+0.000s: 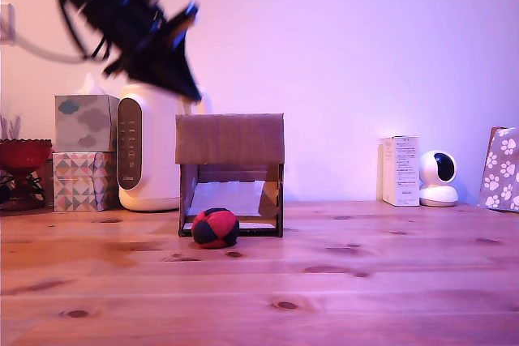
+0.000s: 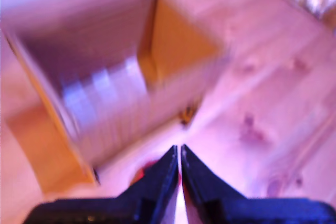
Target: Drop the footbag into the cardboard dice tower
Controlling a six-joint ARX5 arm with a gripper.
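- Exterior view, upper left of the frame: I see my arm motion-blurred, with the gripper [image 1: 180, 87] hanging high above the table [image 1: 365, 281], its dark tip just over the white appliance [image 1: 146, 147].
- Wrist view, lower centre of the frame: the two dark fingers [image 2: 157, 182] lie pressed together, only a hairline seam between them; nothing is held.
- The footbag [image 1: 215, 228], red and dark panels, rests on the table in the lower centre-left of the exterior frame, directly in front of the cardboard dice tower [image 1: 230, 139] and touching or nearly touching its front base; I cannot tell which.
- In the wrist view a small red patch [image 2: 137, 174] shows just beside the finger tips; too blurred to confirm as the footbag.
- The tower stands upright at mid-frame: plain corrugated upper band, framed lower opening with a pale sloped ramp [image 1: 231, 198] inside.
- Wrist view is heavily smeared; the tower fills the upper left of the frame, seen from above at an angle.
- Exterior frame, left edge: a red bowl [image 1: 23, 153] on a stand and two stacked patterned tissue boxes [image 1: 83, 151], just beside the appliance.
- Exterior frame, right side: a white carton [image 1: 401, 170], a small round camera [image 1: 439, 177], and a paw-print bag [image 1: 503, 169] at the edge, all well apart from the tower.
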